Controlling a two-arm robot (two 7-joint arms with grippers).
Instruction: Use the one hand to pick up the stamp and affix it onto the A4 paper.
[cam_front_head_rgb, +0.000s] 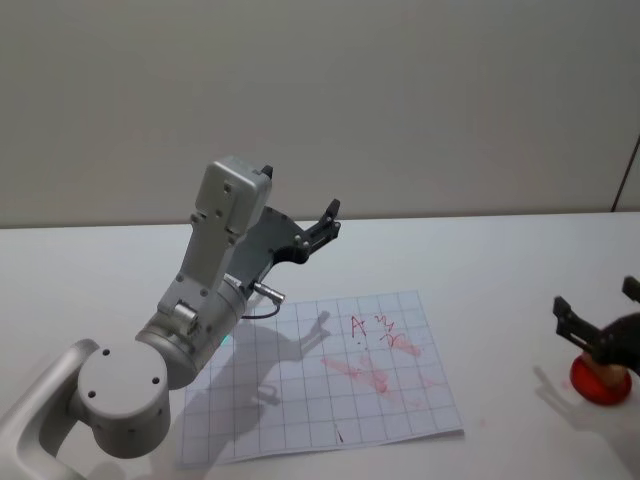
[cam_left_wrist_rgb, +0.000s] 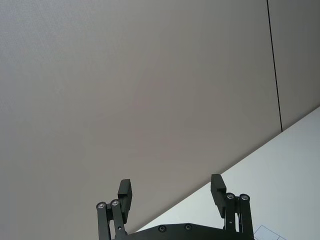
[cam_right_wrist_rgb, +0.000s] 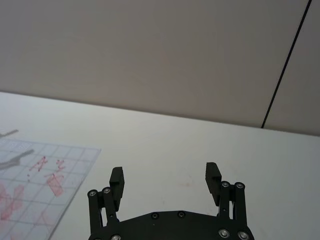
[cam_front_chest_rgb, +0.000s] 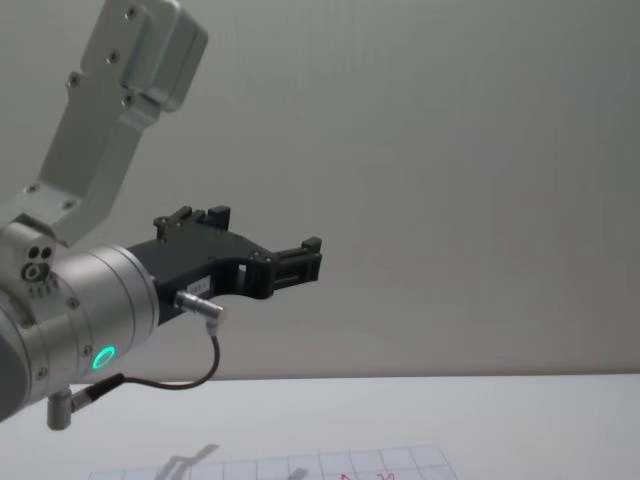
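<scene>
Hovering low at the table's (cam_front_head_rgb: 500, 250) right side, my right hand (cam_front_head_rgb: 598, 305) is cut off by the edge of the head view. Its dark body covers the top of the red stamp (cam_front_head_rgb: 598, 388) just beneath it, so I cannot tell whether the two touch. From the wrist I see its fingers (cam_right_wrist_rgb: 117, 178) spread wide apart with nothing between them.

The paper (cam_front_head_rgb: 330, 380) lies flat well to the left of this hand. Its pale grid carries red marks and smears. My left arm (cam_front_head_rgb: 190, 330) hides the sheet's far left corner.

My left hand (cam_front_head_rgb: 325, 225) is raised above the paper's far edge. It is also spread open and holds nothing, and its tips point toward the wall (cam_front_head_rgb: 400, 100).

The table is plain white. Behind it stands a flat grey-beige wall, with one thin dark seam (cam_right_wrist_rgb: 285, 70) running down it beyond my right hand.
</scene>
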